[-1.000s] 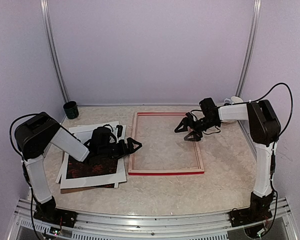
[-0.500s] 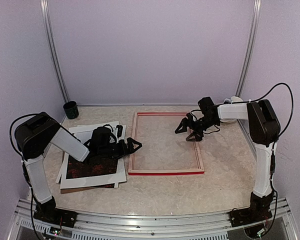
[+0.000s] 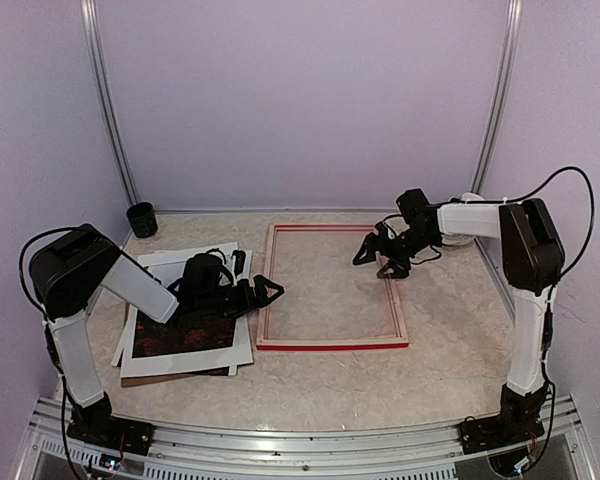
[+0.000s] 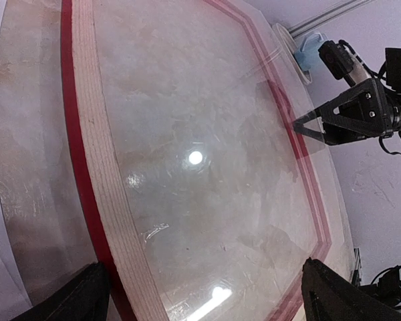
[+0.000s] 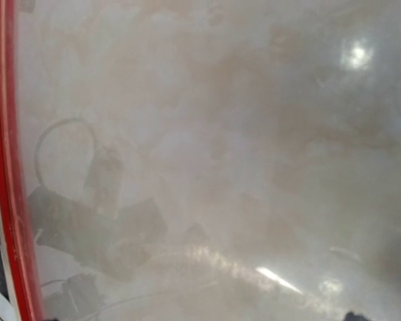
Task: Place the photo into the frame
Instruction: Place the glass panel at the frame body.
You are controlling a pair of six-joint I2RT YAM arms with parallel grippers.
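Note:
The frame (image 3: 330, 343) lies flat at the table's middle, pale wood back up, with red edges and a shiny pane inside. The photo (image 3: 180, 337), dark reddish, lies in a pile of white sheets to the frame's left, partly under my left arm. My left gripper (image 3: 270, 292) stands open and empty at the frame's left rail (image 4: 97, 167); its fingertips (image 4: 87, 294) show low in the left wrist view. My right gripper (image 3: 372, 265) hangs open and empty over the pane near the frame's right rail, also seen as the right gripper (image 4: 321, 127). The right wrist view shows the pane and the frame's red edge (image 5: 3, 167).
A dark green cup (image 3: 141, 218) stands at the back left corner. A white round object (image 3: 467, 204) sits at the back right behind my right arm. White sheets and a brown board (image 3: 175, 375) lie stacked under the photo. Walls close in on three sides.
My right gripper has drifted slightly back over the frame's right side. The left arm and the pile have not moved.

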